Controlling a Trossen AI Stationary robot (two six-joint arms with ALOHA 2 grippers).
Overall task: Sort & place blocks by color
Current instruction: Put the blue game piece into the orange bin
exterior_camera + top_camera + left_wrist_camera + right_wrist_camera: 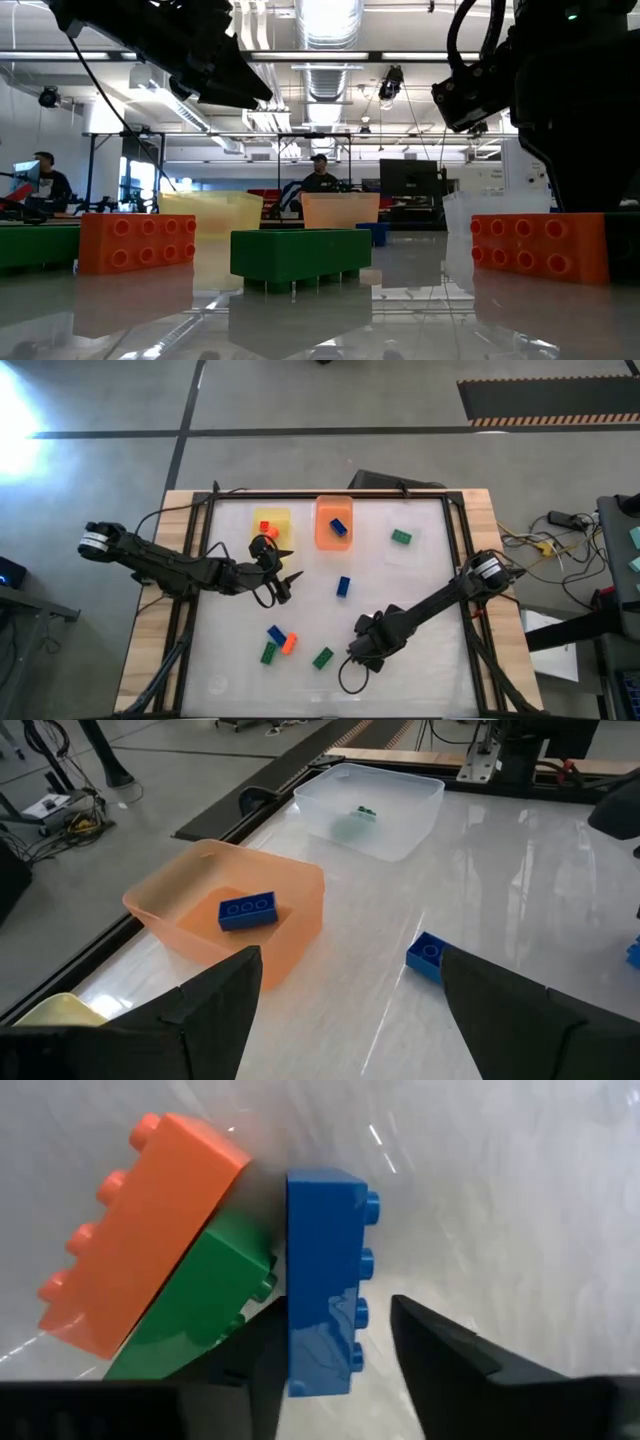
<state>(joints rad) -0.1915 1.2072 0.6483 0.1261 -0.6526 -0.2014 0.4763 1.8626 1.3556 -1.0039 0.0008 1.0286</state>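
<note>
Translucent yellow plastic tray (281, 514) at the back, translucent orange plastic tray (325, 538) right of it, clear plastic tray (412, 550) farther right, small studded plastic blocks (343, 586) loose in front of them

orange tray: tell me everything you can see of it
The orange tray is a translucent, plastic-looking rectangular bin with rounded corners and an open top. It stands upright on the white table toward the far edge, between the yellow tray and the clear tray. One blue block lies on its floor, studs down; nothing else is in it.
</note>
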